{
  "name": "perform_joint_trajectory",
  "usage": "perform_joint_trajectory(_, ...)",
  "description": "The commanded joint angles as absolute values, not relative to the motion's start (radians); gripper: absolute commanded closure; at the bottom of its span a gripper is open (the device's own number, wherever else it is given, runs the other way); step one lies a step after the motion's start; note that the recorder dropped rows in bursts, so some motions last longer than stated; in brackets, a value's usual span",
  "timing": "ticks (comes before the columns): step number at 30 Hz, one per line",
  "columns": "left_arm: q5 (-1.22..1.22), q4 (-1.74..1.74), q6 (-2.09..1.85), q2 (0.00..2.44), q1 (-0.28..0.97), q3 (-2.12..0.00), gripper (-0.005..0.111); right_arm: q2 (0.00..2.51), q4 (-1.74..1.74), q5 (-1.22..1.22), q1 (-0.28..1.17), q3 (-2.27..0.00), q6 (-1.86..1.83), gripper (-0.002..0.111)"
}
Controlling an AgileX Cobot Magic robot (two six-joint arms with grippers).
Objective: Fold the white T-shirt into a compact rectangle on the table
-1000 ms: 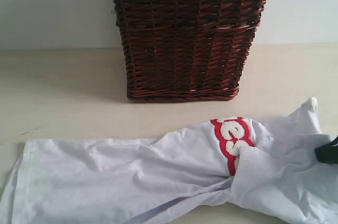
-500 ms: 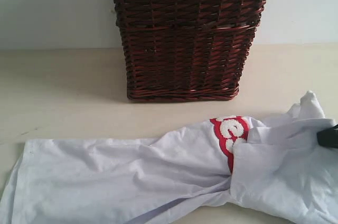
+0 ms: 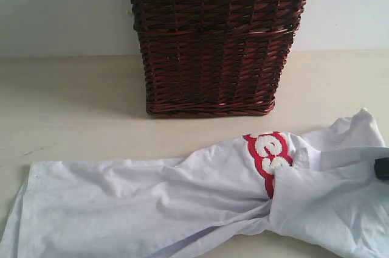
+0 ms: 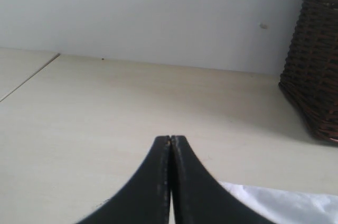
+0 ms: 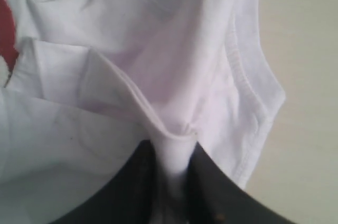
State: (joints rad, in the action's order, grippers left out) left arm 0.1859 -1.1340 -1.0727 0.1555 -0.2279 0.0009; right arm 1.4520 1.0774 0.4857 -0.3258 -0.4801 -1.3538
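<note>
Right wrist view | right tool (image 5: 172, 156) pinches white T-shirt (image 5: 158, 49) fold near hem | left tool (image 4: 170, 140) pressed together above table (image 4: 95, 113)

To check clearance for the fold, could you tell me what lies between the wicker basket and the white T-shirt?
Only a bare strip of the table; the exterior view shows the wicker basket and the white T-shirt apart.
</note>
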Motion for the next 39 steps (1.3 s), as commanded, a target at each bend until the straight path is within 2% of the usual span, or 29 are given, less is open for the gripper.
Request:
perform_joint_trajectory(1, 0.189, -1.131, -1.068, 0.151, -0.23, 0.0, 0.107, 1.453, 1.073, 0.414, -0.329, -0.476, -1.353, 0.062)
perform_joint_trajectory(4, 0.189, -1.131, -1.068, 0.151, -0.23, 0.0, 0.107, 1.453, 1.073, 0.361, -0.329, -0.476, -1.297, 0.045)
perform_joint_trajectory(6, 0.189, -1.131, -1.068, 0.151, -0.23, 0.0, 0.107, 1.457, 1.073, 0.339, -0.329, -0.476, -1.268, 0.041)
perform_joint_trajectory(29, 0.189, -1.131, -1.068, 0.151, -0.23, 0.0, 0.107, 1.71, 1.152, 0.353, -0.327, -0.476, -1.232, 0.041)
perform_joint_trajectory(32, 0.189, -1.131, -1.068, 0.151, -0.23, 0.0, 0.107, 1.731, 1.152, 0.388, -0.327, -0.476, -1.249, 0.051)
perform_joint_trajectory(37, 0.189, -1.131, -1.068, 0.151, -0.23, 0.0, 0.107, 1.744, 1.185, 0.526, -0.327, -0.476, -1.362, 0.079)
perform_joint_trajectory(38, 0.189, -1.131, -1.068, 0.151, -0.23, 0.0, 0.107, 1.744, 1.198, 0.563, -0.327, -0.476, -1.392, 0.09)
perform_joint_trajectory(39, 0.189, -1.131, -1.068, 0.151, -0.23, 0.0, 0.107, 1.744, 1.198, 0.571, -0.327, -0.476, -1.394, 0.094)
